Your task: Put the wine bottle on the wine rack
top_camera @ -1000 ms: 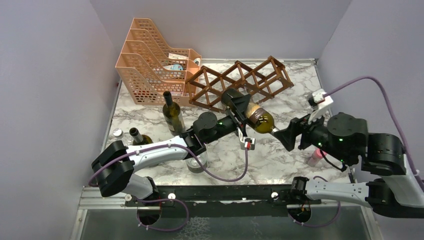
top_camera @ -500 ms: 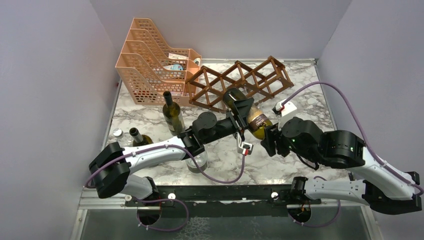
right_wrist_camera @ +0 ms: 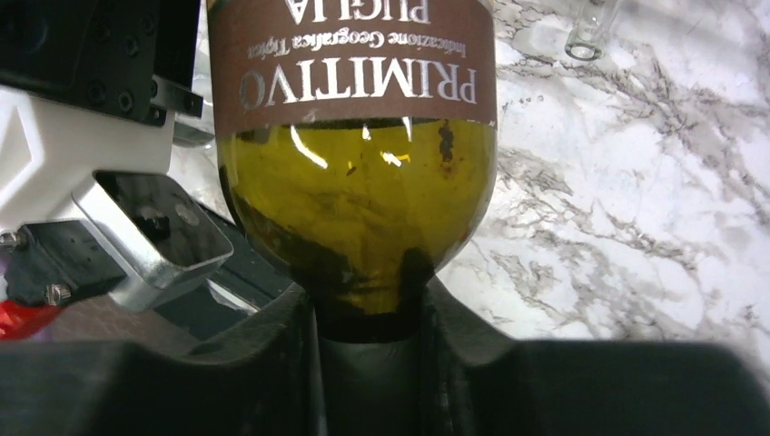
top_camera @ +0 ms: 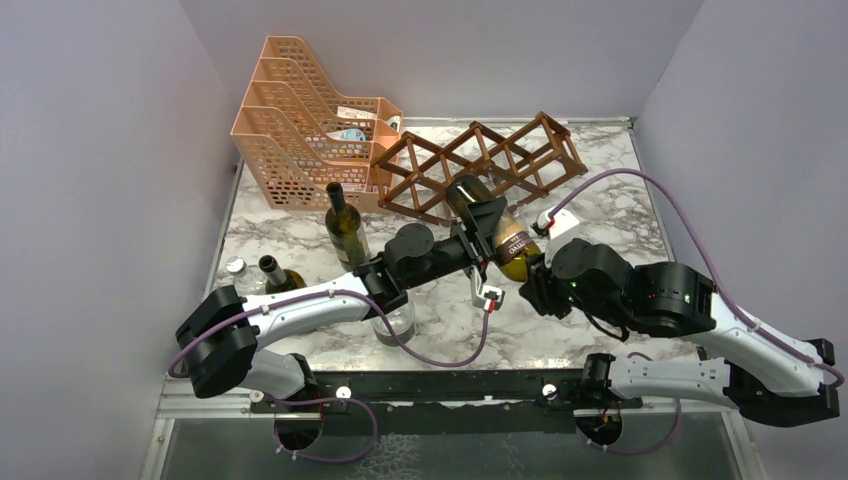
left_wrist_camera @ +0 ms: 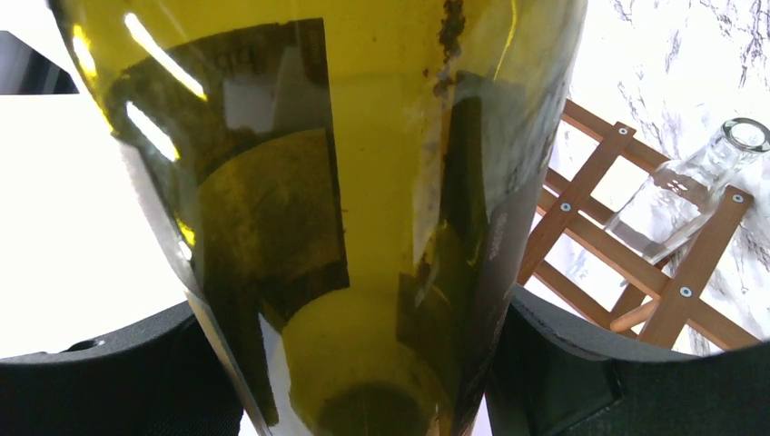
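The wine bottle, olive-green glass with a brown label, hangs nearly level above the marble in front of the wine rack. Its base points toward the rack. My left gripper is shut on the bottle's body; in the left wrist view the green glass fills the space between the black pads. My right gripper is shut on the bottle's neck: in the right wrist view the dark neck sits tight between the fingers, below the shoulder and label. Rack slats show just beyond the bottle.
A peach perforated file tray stands back left of the rack. A green bottle stands upright left of centre, another nearer the left edge, and a clear jar under my left arm. A clear glass bottle lies at the rack.
My right arm swung in from the right to the bottle's neck and its jaws closed on it. The left gripper kept its hold; the bottle shifted slightly.
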### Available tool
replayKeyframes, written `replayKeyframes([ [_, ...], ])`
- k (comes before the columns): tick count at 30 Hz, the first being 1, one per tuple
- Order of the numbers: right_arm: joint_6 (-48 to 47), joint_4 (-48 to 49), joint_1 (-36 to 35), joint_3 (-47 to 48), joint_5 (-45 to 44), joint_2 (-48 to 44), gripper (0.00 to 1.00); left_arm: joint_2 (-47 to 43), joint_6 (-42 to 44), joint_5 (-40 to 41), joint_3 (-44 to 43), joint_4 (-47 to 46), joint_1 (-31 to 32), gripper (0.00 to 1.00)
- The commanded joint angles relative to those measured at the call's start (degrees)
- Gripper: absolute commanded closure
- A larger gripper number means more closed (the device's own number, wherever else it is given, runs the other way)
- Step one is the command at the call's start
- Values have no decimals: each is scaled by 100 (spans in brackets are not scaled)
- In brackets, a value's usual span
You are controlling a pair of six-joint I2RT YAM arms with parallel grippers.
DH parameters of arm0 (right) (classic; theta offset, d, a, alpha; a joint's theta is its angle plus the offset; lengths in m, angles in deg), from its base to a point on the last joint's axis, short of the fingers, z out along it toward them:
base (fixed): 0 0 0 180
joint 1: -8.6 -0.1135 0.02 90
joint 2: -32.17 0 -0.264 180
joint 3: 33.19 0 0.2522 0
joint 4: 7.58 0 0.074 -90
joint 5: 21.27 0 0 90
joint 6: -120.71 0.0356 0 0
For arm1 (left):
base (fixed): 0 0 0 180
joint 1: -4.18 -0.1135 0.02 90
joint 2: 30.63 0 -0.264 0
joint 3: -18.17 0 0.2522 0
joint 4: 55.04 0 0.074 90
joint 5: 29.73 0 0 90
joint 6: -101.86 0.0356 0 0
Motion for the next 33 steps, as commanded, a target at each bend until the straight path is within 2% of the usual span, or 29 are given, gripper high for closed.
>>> replayKeyframes([
  [1, 111, 321, -9, -118, -73, 3, 74, -327, -148, -344, -159, -675, 101, 100],
  [5, 100, 398, -11, -118, -99, -54, 98, -352, -345, -413, -168, -677, 101, 100],
  [7, 120, 426, -14, -110, -327, -83, 99, -385, -421, -454, -144, -668, 99, 99],
  [8, 124, 438, -15, -99, -378, -97, 99, -413, -430, -488, -111, -668, 101, 89],
  [10, 143, 467, -8, -72, -477, -124, 99, -459, -481, -532, -69, -668, 109, 56],
  [11, 145, 498, -10, -54, -530, -145, 99, -477, -532, -541, -51, -676, 107, 34],
  [12, 152, 526, -13, -42, -586, -163, 99, -492, -592, -544, -35, -675, 109, 20],
  [14, 168, 578, -13, -15, -703, -190, 99, -513, -671, -548, -4, -668, 113, 3],
  [19, 341, 567, -9, 90, -1304, -260, 99, -587, -1278, -813, 43, -515, 140, 1],
  [25, 890, 303, -8, 181, -2087, -431, 99, -479, -2189, -753, -43, -490, 248, 1],
  [30, 1049, 378, -12, 230, -2116, -591, 99, -574, -4011, -133, -575, -500, 307, 1],
  [33, 1070, 398, -13, 167, -2020, -585, 99, -831, -5283, 577, -607, -492, 310, 1],
])
